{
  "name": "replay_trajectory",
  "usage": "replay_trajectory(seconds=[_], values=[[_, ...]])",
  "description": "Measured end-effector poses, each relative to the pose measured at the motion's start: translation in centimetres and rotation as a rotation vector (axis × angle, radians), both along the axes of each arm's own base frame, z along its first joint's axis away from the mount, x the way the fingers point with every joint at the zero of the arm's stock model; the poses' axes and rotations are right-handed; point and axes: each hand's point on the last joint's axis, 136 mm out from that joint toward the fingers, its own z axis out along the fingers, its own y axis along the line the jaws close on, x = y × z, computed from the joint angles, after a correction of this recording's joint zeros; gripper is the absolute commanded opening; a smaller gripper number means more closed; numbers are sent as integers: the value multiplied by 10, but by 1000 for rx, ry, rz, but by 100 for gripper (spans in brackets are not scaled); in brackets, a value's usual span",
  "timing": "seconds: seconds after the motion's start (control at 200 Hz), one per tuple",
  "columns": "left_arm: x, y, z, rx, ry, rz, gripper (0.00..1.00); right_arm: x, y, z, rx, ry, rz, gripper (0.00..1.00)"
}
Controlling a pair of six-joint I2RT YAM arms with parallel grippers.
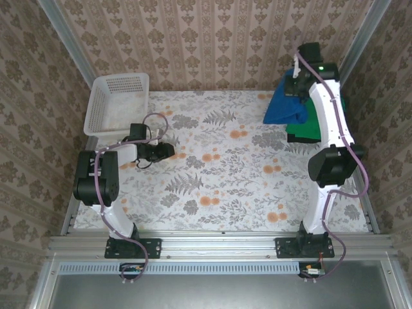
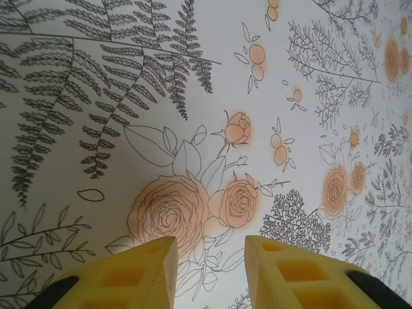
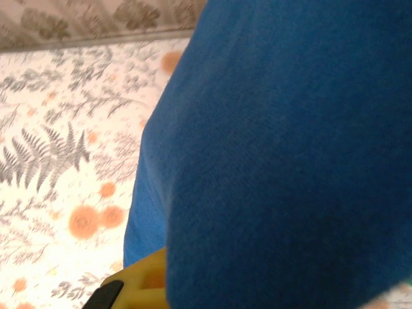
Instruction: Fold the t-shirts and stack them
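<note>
At upper right of the top view, above the flowered tablecloth [image 1: 225, 174], saw the blue t-shirt [image 1: 283, 109] hanging partly over the green t-shirt [image 1: 312, 129]. Judged this as the stacking step: best done by lowering slowly, matching edges with the green below, and letting go only once flat. Saw that the right gripper [image 1: 295, 90] was pinching the blue cloth; made out just one yellow finger [image 3: 145, 280] beside the fabric. At upper left, found the white basket [image 1: 94, 106], seemingly holding nothing. Saw the left gripper [image 2: 209, 243] spread apart over bare tablecloth, gripping nothing.
</note>
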Motion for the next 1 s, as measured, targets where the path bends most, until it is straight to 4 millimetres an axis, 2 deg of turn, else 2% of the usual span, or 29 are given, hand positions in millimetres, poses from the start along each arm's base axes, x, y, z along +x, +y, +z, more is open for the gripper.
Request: replay_trajectory(seconds=[0.075, 0.135, 0.415, 0.45, 0.495, 0.585, 0.635, 0.68, 0.84, 0.91, 1.0], values=[[0, 0, 0, 0, 0, 0, 35, 7, -23, -2, 15, 5, -20, 0], [0, 0, 0, 0, 1, 0, 35, 10, -41, -13, 33, 28, -35, 0], [-5, 1, -4, 1, 13, 0, 35, -2, -129, -113, 122, 255, -186, 0], [-7, 1, -3, 1, 15, 0, 35, -4, -138, -121, 127, 271, -203, 7], [-9, 1, -1, 1, 14, 0, 35, -7, -149, -132, 132, 291, -223, 25], [-9, 1, 9, 0, -3, 0, 35, -14, -166, -142, 132, 315, -260, 43], [-9, 1, 16, -1, -22, -1, 35, -17, -175, -144, 122, 316, -276, 45], [-9, 1, 23, -2, -39, -2, 35, -19, -181, -144, 118, 316, -292, 46], [-10, 2, 39, 1, -74, 1, 36, -25, -191, -144, 80, 323, -353, 62], [-12, 3, 45, 4, -84, 1, 37, -33, -184, -143, 52, 329, -373, 67], [-15, 4, 52, 6, -94, 4, 38, -42, -163, -131, 45, 302, -383, 70]])
